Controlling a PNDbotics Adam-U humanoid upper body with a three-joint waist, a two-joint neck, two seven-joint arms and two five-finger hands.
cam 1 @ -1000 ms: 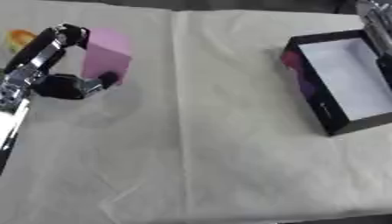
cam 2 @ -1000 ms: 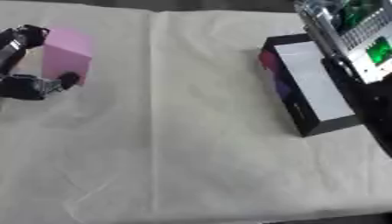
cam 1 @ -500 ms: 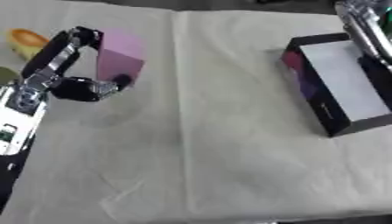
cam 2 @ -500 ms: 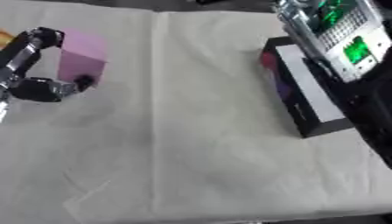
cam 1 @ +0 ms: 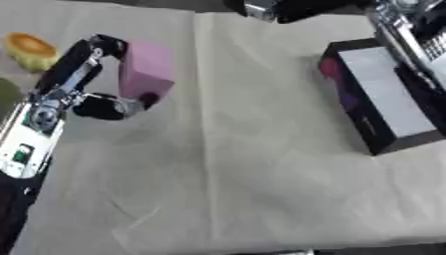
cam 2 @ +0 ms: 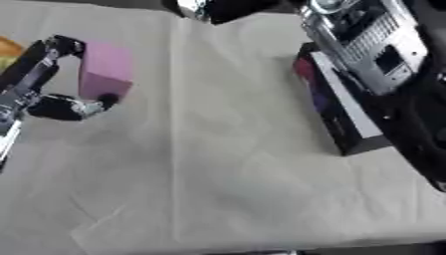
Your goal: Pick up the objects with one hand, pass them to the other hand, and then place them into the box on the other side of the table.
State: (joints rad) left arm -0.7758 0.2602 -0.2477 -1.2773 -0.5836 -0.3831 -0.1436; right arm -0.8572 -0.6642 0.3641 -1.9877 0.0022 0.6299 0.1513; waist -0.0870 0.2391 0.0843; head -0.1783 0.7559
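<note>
Here, a pink block point(cam 1: 146, 69) is gripped between the curled fingers and thumb of the left robot hand point(cam 1: 87, 79), well left of the black box point(cam 1: 376, 94) on the cloth-covered tabletop point(cam 1: 261, 189). Whether the right robot hand point(cam 2: 366, 40), above the box, is open cannot be told.

- Left hand point(cam 1: 83, 87) at the left of the tabletop point(cam 1: 244, 164), fingers point(cam 1: 103, 46) curled over the top of a pink block point(cam 1: 146, 69), thumb against its lower front.
- Black box point(cam 1: 375, 94) with a pale floor at the right, set askew on the cream cloth, something magenta against its near left wall.
- Orange-and-yellow object point(cam 1: 30, 50) at the far left edge, just beyond the hand.
- Right arm's silver-and-black casing in the upper right corner, above the box; hand itself only partly in view.
</note>
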